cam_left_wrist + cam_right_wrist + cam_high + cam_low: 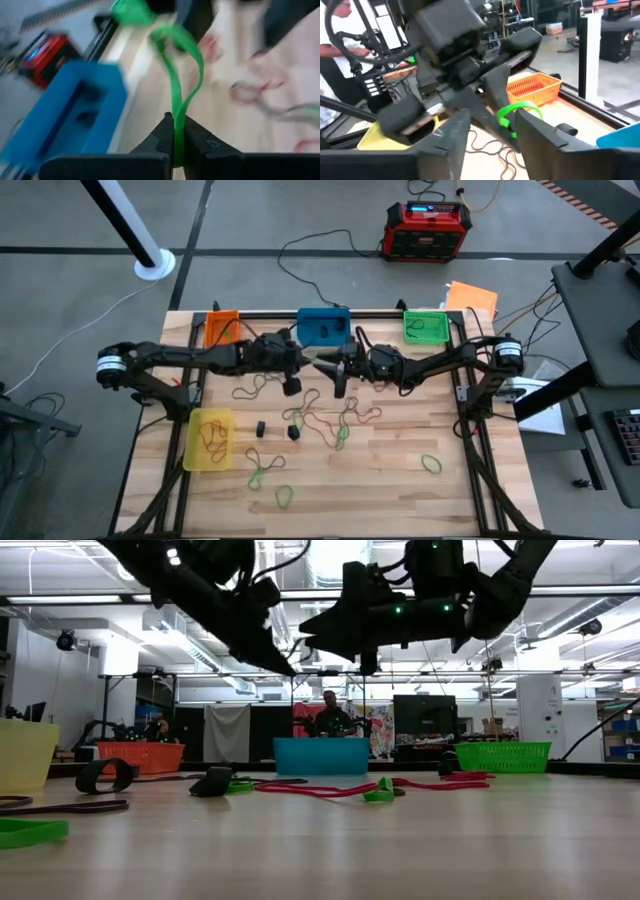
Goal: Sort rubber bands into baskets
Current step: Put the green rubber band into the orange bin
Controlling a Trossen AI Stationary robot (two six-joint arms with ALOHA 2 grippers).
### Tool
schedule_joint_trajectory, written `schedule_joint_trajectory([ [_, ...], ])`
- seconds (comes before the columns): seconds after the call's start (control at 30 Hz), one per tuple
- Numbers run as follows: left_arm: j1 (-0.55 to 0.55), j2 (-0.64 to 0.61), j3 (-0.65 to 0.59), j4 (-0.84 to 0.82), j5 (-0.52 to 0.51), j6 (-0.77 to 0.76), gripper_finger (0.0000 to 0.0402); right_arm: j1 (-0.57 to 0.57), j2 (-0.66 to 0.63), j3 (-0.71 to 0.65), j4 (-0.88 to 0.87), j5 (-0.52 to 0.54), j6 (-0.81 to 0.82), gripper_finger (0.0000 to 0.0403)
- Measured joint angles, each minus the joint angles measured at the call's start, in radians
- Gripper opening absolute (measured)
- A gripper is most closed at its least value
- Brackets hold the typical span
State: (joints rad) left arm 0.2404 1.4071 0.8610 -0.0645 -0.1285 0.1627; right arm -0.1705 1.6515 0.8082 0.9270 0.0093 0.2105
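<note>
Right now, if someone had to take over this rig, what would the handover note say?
Left gripper: shut on a green rubber band, raised mid-table near the blue basket.
Right gripper: open, facing the left one; the band hangs between its fingers, so this looks like a handoff.
Baskets: orange, blue and green along the far edge, yellow on the left.
Done: some bands lie in the yellow basket.
Left: many loose bands on the table.
</note>
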Motion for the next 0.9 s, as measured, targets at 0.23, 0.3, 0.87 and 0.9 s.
schedule_joint_trajectory([
  [0.23, 0.104, 0.000, 0.148, -0.477, -0.234, -0.047, 0.0000, -0.035, -0.071, 0.049, -0.268, -0.007, 0.001, 0.0193],
  [0.3, 0.159, -0.001, 0.185, -0.621, -0.324, -0.093, 0.0000, -0.037, -0.082, 0.057, -0.337, -0.006, -0.001, 0.0195],
  [0.87, 0.781, -0.001, 0.279, -0.954, -0.108, -0.253, 0.0000, -0.035, -0.078, 0.072, -0.479, -0.009, 0.026, 0.0196],
  [0.9, 0.782, -0.001, 0.282, -0.953, -0.099, -0.251, 0.0000, -0.035, -0.078, 0.072, -0.480, -0.009, 0.026, 0.0196],
])
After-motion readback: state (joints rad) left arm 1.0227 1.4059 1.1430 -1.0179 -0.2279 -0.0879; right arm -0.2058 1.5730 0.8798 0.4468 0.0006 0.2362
